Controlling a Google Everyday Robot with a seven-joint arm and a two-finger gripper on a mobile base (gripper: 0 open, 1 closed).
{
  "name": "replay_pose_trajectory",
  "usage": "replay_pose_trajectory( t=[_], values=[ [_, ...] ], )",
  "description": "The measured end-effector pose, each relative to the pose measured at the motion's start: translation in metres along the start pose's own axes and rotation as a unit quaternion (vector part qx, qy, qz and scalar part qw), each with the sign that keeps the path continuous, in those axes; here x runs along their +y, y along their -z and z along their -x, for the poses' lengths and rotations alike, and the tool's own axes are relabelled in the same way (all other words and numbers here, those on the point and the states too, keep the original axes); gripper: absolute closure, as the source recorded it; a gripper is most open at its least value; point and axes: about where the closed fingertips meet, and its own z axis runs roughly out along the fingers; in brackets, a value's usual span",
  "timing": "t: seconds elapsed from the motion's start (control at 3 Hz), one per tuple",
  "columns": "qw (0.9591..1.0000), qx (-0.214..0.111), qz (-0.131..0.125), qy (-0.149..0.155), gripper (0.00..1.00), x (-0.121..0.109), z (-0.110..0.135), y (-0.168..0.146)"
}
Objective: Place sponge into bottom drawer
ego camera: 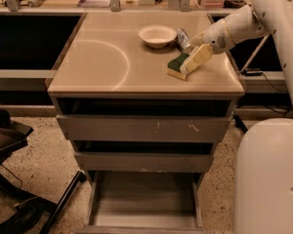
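Note:
The sponge (176, 66), dark green on top with a yellow base, lies on the cabinet's beige top near the right front corner. My gripper (192, 62) reaches in from the right on the white arm (234, 28) and sits at the sponge's right side, touching or overlapping it. The bottom drawer (144, 201) is pulled out at floor level below the two grey drawer fronts, and its flat grey floor is bare.
A white bowl (157, 35) and a silver can (184, 38) stand just behind the sponge. The upper drawers (144, 128) are slightly ajar. A black office chair (12, 150) stands at the left. My white base (268, 179) fills the lower right.

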Motion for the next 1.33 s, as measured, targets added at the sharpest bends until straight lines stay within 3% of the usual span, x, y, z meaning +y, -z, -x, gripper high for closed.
replay_pose_trajectory(
  t=[0.33, 0.67, 1.33],
  values=[
    [0.9993, -0.004, 0.011, -0.037, 0.0, -0.0082, -0.0281, -0.015],
    [0.9993, -0.004, 0.011, -0.037, 0.0, -0.0082, -0.0281, -0.015],
    [0.9993, -0.004, 0.011, -0.037, 0.42, -0.0082, -0.0281, -0.0151]
  ],
)
